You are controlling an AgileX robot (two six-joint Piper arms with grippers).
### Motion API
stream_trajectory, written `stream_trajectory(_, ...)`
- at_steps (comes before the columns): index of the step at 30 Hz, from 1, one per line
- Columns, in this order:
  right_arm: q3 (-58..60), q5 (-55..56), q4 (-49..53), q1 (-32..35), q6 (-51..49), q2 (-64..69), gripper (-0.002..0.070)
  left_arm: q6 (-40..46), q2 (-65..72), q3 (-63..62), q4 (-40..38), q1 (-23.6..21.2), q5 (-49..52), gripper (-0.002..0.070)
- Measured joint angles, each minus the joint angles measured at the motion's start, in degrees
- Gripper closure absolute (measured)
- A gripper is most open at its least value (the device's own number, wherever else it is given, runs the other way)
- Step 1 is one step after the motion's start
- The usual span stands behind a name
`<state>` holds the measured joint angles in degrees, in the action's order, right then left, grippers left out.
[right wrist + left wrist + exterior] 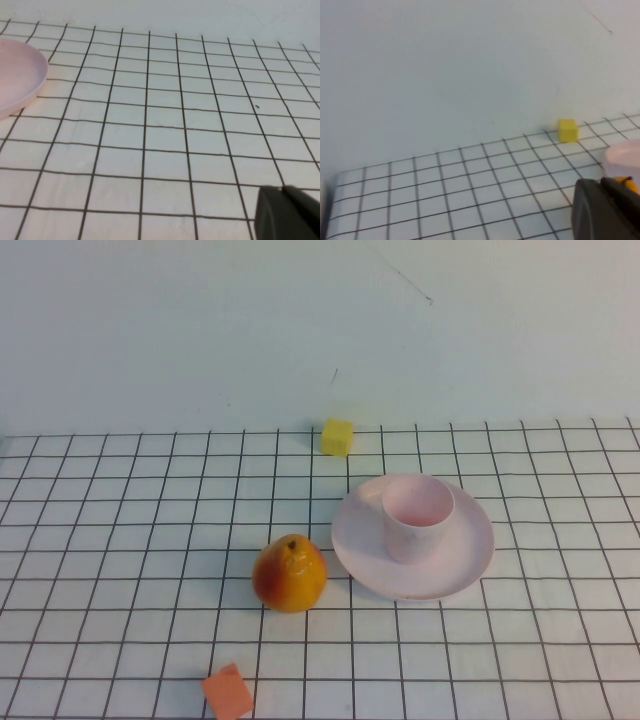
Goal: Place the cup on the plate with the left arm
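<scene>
The pale pink cup [417, 516] stands upright on the pale pink plate [470, 550], right of the table's middle. No arm or gripper shows in the high view. My left gripper [600, 183] shows only in the left wrist view, its fingers closed together and empty, held back from the cup and plate. A pale pink shape [624, 157] at that view's edge is the cup or the plate; I cannot tell which. My right gripper [283, 190] is shut and empty over bare grid cloth, with the plate's rim [22, 75] far off to one side.
An orange-yellow pear [290, 573] stands just left of the plate, also seen in the left wrist view [631, 184]. A yellow cube [337, 437] sits at the cloth's back edge, also in the left wrist view [567, 130]. An orange cube [228, 692] lies near the front edge.
</scene>
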<state>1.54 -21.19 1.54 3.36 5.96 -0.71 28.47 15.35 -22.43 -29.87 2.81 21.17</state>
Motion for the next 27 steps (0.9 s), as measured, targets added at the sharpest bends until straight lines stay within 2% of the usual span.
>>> stream_trajectory(4,0.0,0.0,0.0,0.0,0.0,0.0,0.0678,-0.14,-8.48,9.09,-0.65,-5.21,-4.28,0.0676)
stream_trajectory(8,0.0,0.0,0.0,0.0,0.0,0.0,0.0678,-0.92,-13.75,17.67,-1.9,-8.21,-6.59,0.0676)
stream_trajectory(12,0.0,0.0,0.0,0.0,0.0,0.0,0.0678,-1.04,-15.83,23.59,-3.48,-8.81,-6.34,0.0676)
stream_trajectory(17,0.0,0.0,0.0,0.0,0.0,0.0,0.0678,-1.04,-15.83,24.0,-3.65,-8.81,-0.08,0.0676)
stream_trajectory(27,0.0,0.0,0.0,0.0,0.0,0.0,0.0678,-1.04,-15.83,23.89,-4.61,-8.81,0.35,0.0676)
